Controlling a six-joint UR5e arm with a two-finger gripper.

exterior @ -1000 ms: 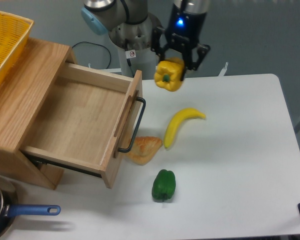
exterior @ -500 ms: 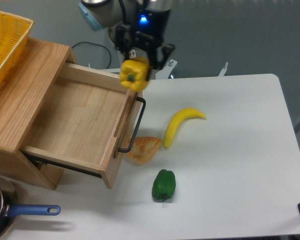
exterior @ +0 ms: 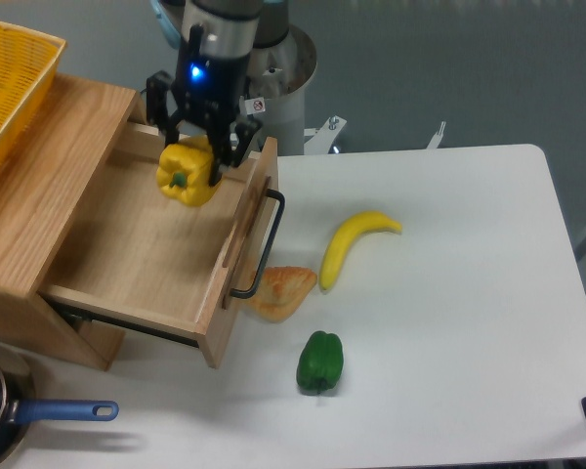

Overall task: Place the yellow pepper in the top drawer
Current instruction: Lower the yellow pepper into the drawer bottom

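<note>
While the worktop point(exterior: 449, 293) carries most of the clutter, the drawer point(exterior: 146, 244) serves as the landmark: it stands pulled wide open from its cabinet point(exterior: 39, 186), bare floor showing. Right of its handle lie a banana point(exterior: 352, 244), a piece of bread point(exterior: 281, 291) and a green pepper point(exterior: 319, 362); a yellow basket point(exterior: 5, 83) sits on the cabinet top behind it. Above the drawer's back right part hangs the tool point(exterior: 197, 156), closed around the yellow pepper point(exterior: 188, 173), which hangs clear of the floor, stem end facing outward. Judging from this, the pepper sits directly over open drawer space, so the coming move is straight down, then release.
</note>
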